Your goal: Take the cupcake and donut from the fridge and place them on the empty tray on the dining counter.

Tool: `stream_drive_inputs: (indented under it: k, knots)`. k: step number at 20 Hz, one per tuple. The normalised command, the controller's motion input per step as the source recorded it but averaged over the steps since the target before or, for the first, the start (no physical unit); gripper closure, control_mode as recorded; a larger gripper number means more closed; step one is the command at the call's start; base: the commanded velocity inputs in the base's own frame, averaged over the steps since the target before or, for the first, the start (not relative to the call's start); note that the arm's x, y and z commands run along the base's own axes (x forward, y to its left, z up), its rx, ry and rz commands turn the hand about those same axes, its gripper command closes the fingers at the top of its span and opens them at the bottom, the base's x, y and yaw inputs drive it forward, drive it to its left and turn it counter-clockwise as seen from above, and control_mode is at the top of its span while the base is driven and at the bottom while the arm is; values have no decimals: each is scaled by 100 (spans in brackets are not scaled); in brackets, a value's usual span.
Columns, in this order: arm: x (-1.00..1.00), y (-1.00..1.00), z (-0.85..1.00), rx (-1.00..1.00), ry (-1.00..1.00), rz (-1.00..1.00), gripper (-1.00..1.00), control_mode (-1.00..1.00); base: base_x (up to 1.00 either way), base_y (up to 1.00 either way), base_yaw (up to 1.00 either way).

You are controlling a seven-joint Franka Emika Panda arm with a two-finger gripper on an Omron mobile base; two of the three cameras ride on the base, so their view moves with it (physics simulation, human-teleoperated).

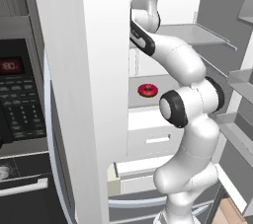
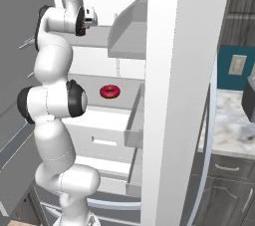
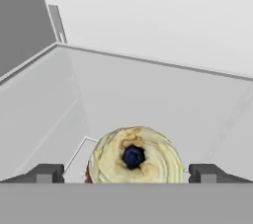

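The fridge [image 1: 89, 70] stands open, the donut [image 1: 147, 90] lying on a lower shelf. On the upper shelf [image 3: 148, 99] the cupcake [image 3: 134, 156] sits between the spread tips of the hand [image 3: 126, 172]. Closing off-centre could squash its soft top or tip it.

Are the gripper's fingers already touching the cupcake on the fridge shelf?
Apart. In the hand view the two fingertips stand wide on either side of the cupcake, with bare shelf visible between each tip and the frosting.
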Motion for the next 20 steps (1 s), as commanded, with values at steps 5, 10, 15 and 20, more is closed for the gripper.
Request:
stream_drive_inputs:
  k: [5,10,15,20]
  knots:
    - [12,0,-2,0,0,-1,-100,-100,0,0,0]
    - [0,2,-15,0,4,-1,-100,-100,0,0,0]
    - [4,3,-26,0,1,0,-100,-100,0,0,0]
    - [23,0,-34,0,0,0,-100,-100,0,0,0]
